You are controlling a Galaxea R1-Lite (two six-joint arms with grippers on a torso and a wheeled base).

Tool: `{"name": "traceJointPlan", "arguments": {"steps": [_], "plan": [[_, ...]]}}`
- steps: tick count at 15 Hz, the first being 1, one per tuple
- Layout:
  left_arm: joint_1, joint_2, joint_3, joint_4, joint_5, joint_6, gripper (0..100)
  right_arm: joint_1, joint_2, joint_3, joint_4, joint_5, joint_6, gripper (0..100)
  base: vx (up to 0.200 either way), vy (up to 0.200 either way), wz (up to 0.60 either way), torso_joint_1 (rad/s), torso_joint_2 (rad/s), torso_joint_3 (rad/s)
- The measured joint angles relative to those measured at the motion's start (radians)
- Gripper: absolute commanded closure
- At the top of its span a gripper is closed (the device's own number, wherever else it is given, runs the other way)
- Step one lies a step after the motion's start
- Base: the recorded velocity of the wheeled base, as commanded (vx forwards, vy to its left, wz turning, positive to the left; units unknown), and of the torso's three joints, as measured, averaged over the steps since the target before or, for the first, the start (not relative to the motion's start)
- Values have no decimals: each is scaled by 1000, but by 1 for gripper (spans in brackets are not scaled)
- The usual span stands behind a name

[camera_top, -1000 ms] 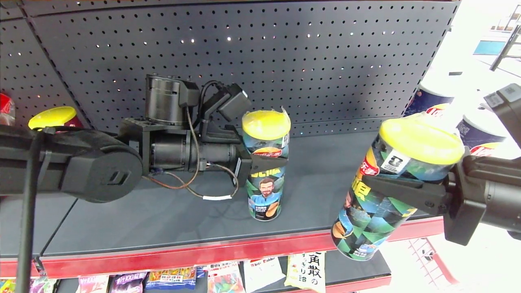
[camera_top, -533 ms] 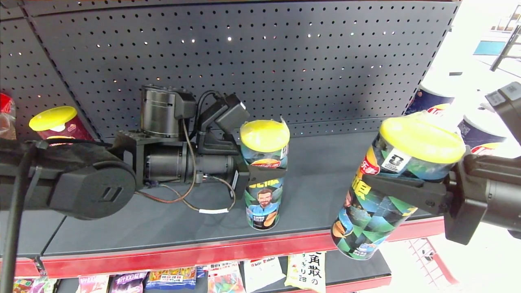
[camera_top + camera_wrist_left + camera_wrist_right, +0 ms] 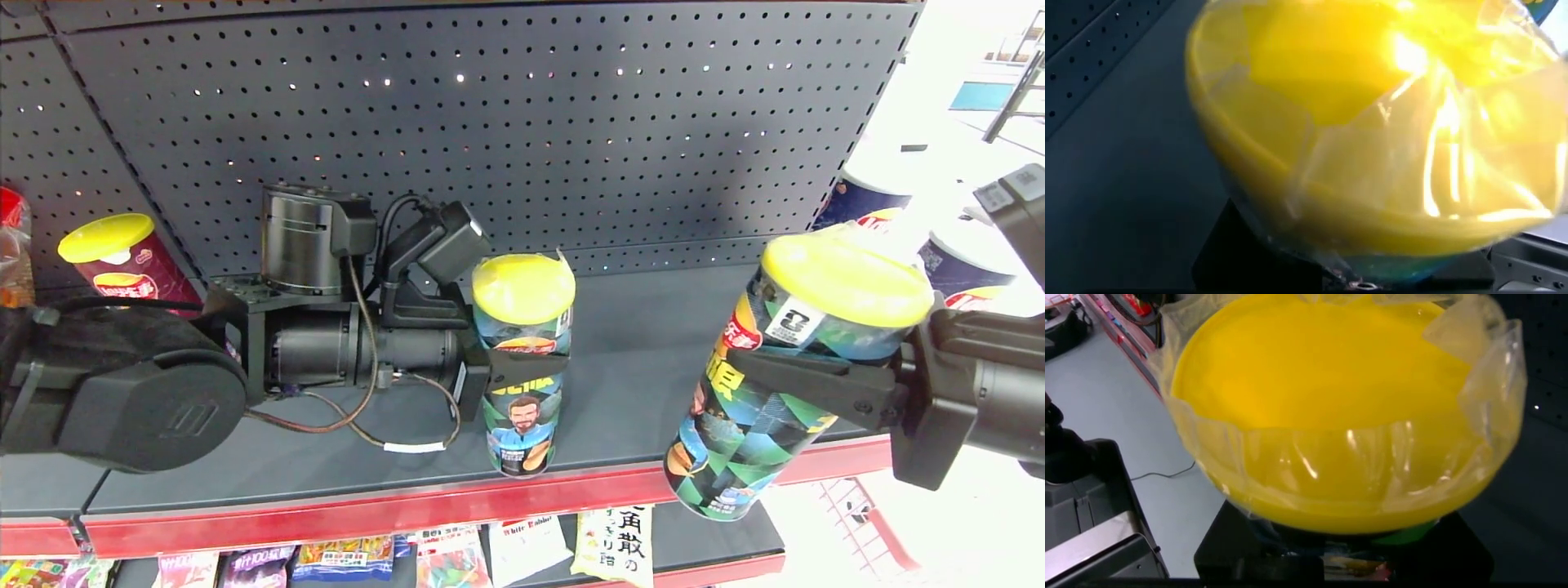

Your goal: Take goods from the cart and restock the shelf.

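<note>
Over the last second the left arm has drawn back toward the front of the shelf (image 3: 653,359), carrying its green chip canister (image 3: 522,425) along. The canister now sits lower and slightly further left in the head view. As the arm moved, more of the maroon canister (image 3: 122,261) at the back left came into sight. The right arm and its load have not moved.

The left gripper (image 3: 513,369) is clamped around the middle of the green chip canister, with one dark finger crossing the printed label. The canister is upright, and its base is just behind the shelf's red front lip (image 3: 367,510). Whether the base rests on the shelf or hangs just above it cannot be told. In the left wrist view its yellow lid (image 3: 1372,122) is covered by a crinkled clear film.

The right gripper (image 3: 816,363) is closed on the second green canister (image 3: 735,441), gripping just under the yellow lid (image 3: 1339,400). This canister is tilted, its top leaning toward the arm. Its base hangs in the air past the red lip, off the front right of the shelf and well apart from the other green one.

A dark pegboard (image 3: 571,122) backs the shelf. Blue canisters (image 3: 865,204) stand at the far right end behind the right arm. Snack packets (image 3: 449,559) hang on the level below.
</note>
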State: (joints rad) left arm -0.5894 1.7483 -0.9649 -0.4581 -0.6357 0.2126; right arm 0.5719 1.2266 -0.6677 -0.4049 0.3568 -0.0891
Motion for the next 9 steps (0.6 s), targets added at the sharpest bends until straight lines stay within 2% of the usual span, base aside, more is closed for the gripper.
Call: {"name": "traceJointPlan", "arguments": {"steps": [5, 6, 9], "plan": [[-7, -3, 35, -30, 0, 1, 100, 0, 0, 3, 0, 0, 0, 100, 0, 0, 0, 0, 0, 0], [-7, -3, 36, -32, 0, 1, 0, 0, 1, 1, 0, 1, 0, 100, 0, 0, 0, 0, 0, 0], [-6, -3, 41, -27, 1, -3, 0, 0, 12, -16, 0, 3, 0, 100, 0, 0, 0, 0, 0, 0]]}}
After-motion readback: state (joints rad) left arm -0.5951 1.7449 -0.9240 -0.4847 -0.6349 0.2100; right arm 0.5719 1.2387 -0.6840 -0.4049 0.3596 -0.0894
